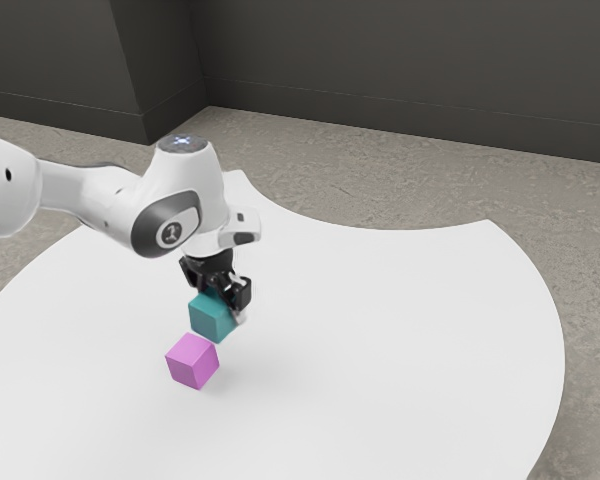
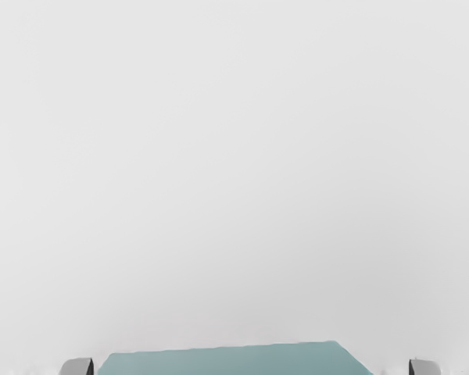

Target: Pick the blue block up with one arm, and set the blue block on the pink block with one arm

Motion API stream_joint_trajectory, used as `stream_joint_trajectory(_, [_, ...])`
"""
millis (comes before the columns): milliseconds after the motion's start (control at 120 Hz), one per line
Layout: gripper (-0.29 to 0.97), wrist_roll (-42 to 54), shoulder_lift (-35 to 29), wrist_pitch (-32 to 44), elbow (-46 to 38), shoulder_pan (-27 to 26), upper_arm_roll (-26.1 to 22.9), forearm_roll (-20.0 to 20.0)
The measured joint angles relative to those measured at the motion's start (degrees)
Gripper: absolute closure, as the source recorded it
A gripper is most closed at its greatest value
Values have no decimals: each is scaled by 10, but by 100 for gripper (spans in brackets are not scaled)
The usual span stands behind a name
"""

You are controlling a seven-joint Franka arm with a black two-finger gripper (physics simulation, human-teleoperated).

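a white, rounded surface sits on a grey speckled floor, with dark walls behind it. a white robot arm comes in from the exterior view's left and bends downward over the surface. at its end, the black tool points down with its jaws set about one block's width apart, gripping the blue block from two sides. the block is a teal blue and sits tilted in the grip, one corner pointing down, raised off the surface. the pink block rests on the surface just below it, slightly toward the exterior view's left. their nearest corners come very close, and i cannot tell whether they touch. in the wrist view, the flat top of the blue block sits directly under the hand, with a grey fingertip showing at each side of it and the plain white surface beyond.
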Motion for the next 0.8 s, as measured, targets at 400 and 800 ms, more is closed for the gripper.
stream_joint_trajectory(400, [36,29,-61,31,-81,25,4,-18])
stream_joint_trajectory(800, [35,46,-71,86,-97,37,4,-96])
